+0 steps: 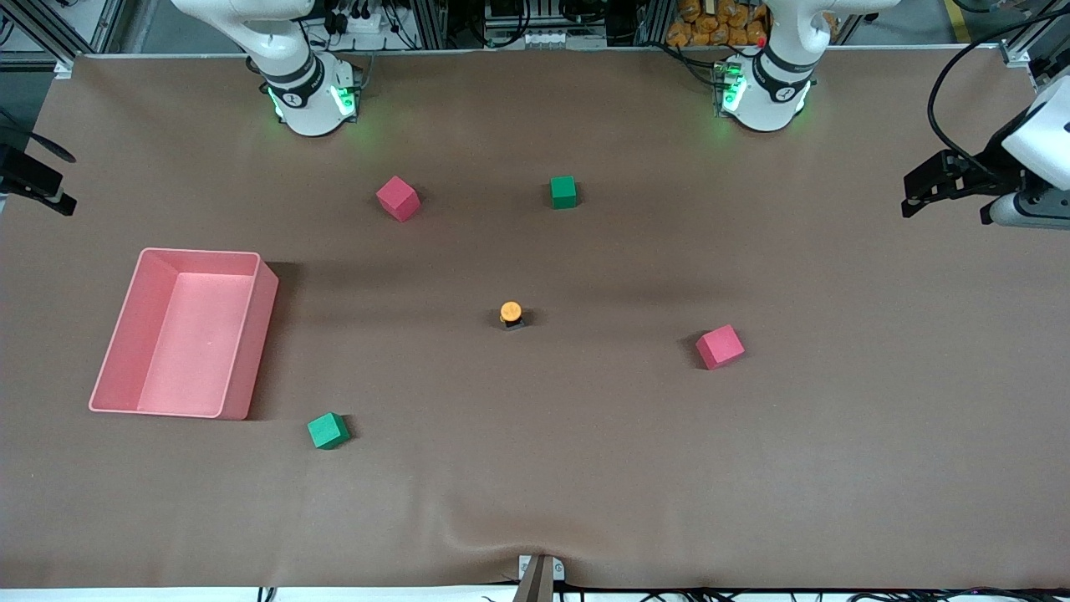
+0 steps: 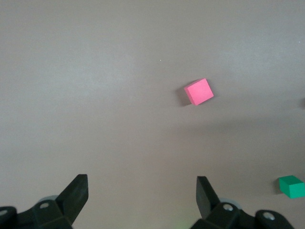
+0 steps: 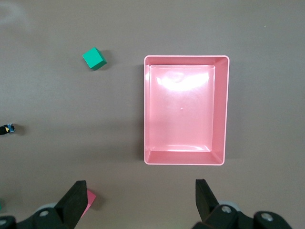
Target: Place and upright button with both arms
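Front view, sweeping left to right: right hand [image 1: 38, 188] sits at the edge of frame past the right arm's end of the bench [image 1: 535, 502], waiting; its own wrist view shows the two fingers [image 3: 76, 195] spread wide with nothing between them, looking down over the pink bin [image 1: 251, 334]. Bin is empty, one of it. Next, green cube [image 1: 328, 431] nearer the camera than the bin, then red cube [image 1: 398, 198] up toward the arm bases. Middle of the bench: the button [image 1: 511, 314], orange cap showing on a black body, standing alone, well apart from every cube; looks close to upright already, though exact tilt can't be told. One button. Then second green cube [image 1: 563, 191], second red cube [image 1: 719, 346]. So two red, two green, one bin, one button. Left hand [image 1: 940, 184] hangs over the left arm's end of the bench, fingers [image 2: 76, 193] fully apart, holding nothing. Handling guess: button is tiny, light, rigid plastic; rounded cap likely slick and it would tip or skid if nudged. Best pinch across the flat sides of the black body, low, not on the cap.
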